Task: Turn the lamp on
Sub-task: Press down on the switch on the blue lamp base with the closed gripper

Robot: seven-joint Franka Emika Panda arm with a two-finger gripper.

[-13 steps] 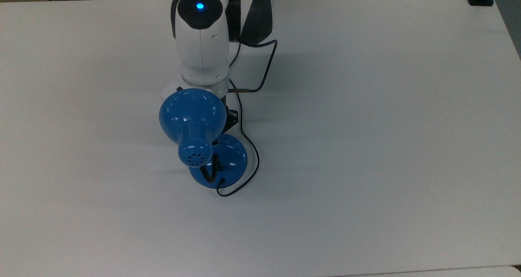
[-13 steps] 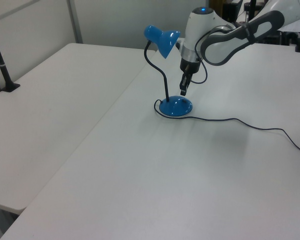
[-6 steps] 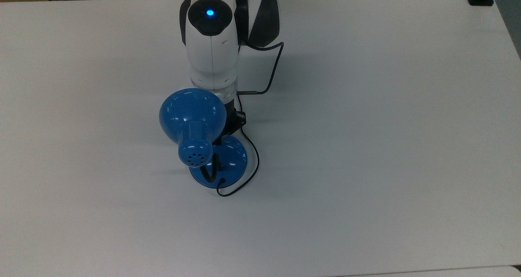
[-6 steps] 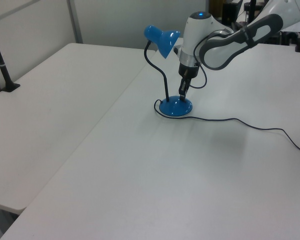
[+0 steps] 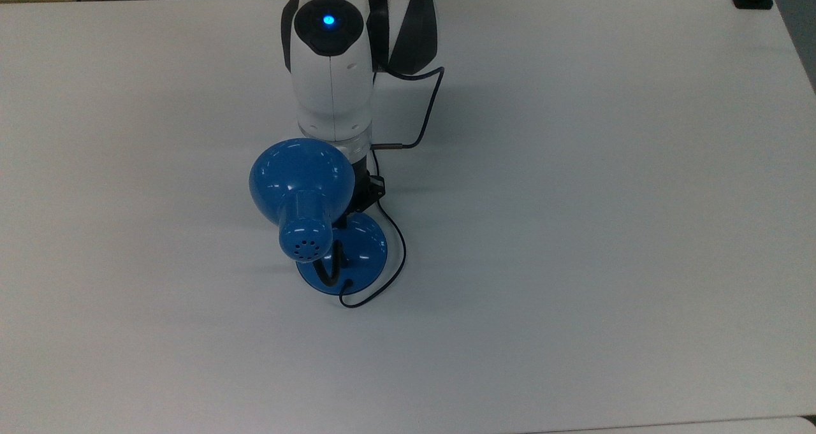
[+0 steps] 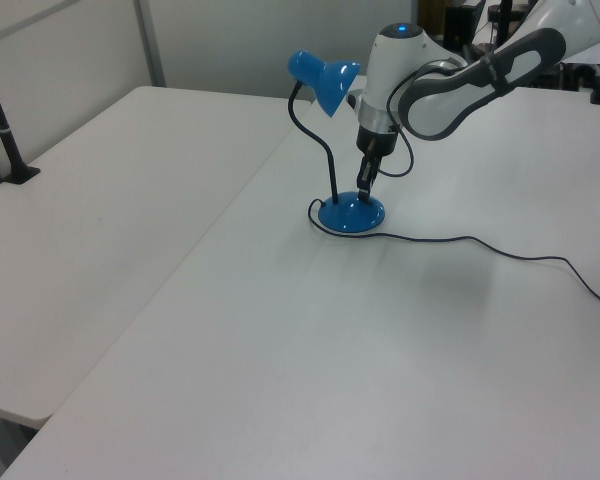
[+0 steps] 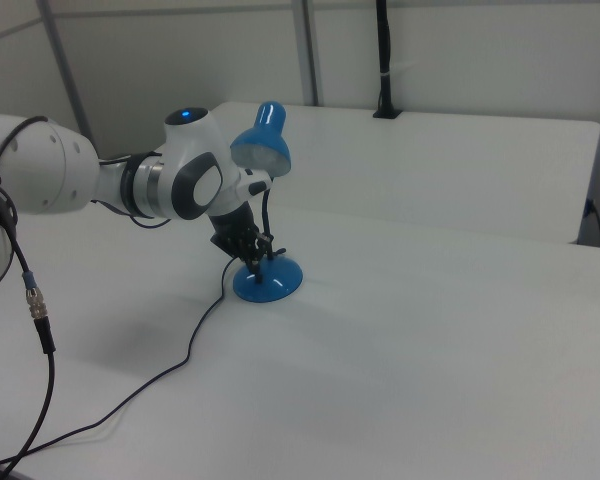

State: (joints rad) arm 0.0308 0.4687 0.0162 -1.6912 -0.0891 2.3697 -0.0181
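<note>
1. Because the switch most likely sits on the round base, lamp stood upright near mid-worktop, base flat, gooseneck arching the shade clear of the base top.
2. Shade tilted toward the arm in the top view, unlit as far as can be judged; task not yet done.
3. Gripper set point-down at the base's far edge in the left view, under and beside the shade, presumably to press rather than grasp.
4. State of the fingers: shut, holding nothing; contact with the base unclear.
5. Cord trailed across the worktop to the left view's right, slack, apart from the press point.
</note>
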